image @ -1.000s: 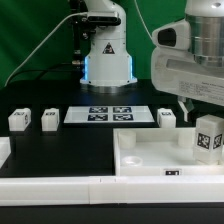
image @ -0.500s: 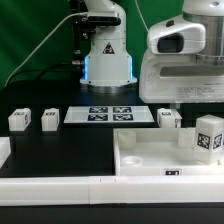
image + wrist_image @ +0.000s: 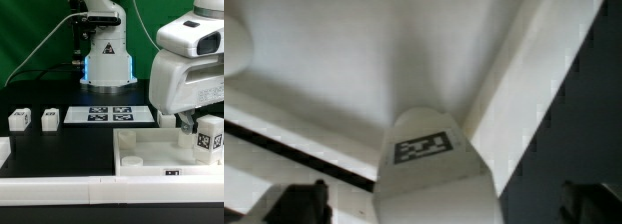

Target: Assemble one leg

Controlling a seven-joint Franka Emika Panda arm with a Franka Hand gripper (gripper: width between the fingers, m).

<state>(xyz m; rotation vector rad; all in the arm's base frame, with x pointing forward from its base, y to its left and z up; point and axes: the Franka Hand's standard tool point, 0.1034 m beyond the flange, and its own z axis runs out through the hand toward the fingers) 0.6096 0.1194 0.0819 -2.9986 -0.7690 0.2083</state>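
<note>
A white leg (image 3: 208, 136) with a black-and-white tag stands upright in the right corner of the large white tray (image 3: 150, 158). My gripper (image 3: 187, 122) hangs over it, with a finger on each side of it. In the wrist view the leg (image 3: 434, 160) rises between my two dark fingers (image 3: 303, 204), with a gap on each side, so my gripper (image 3: 446, 206) is open and holds nothing. Two more legs (image 3: 18, 119) (image 3: 50, 119) stand on the black table at the exterior view's left. Another leg (image 3: 166, 117) is partly hidden behind my arm.
The marker board (image 3: 110, 114) lies at the table's middle, in front of the robot base (image 3: 106, 55). A white rail (image 3: 60, 188) runs along the front edge. A white block (image 3: 4, 150) sits at the far left edge.
My hand barely moved sideways and stayed at the same height, still over the upright leg. It covers part of the leg behind it. The legs and tray have not moved.
</note>
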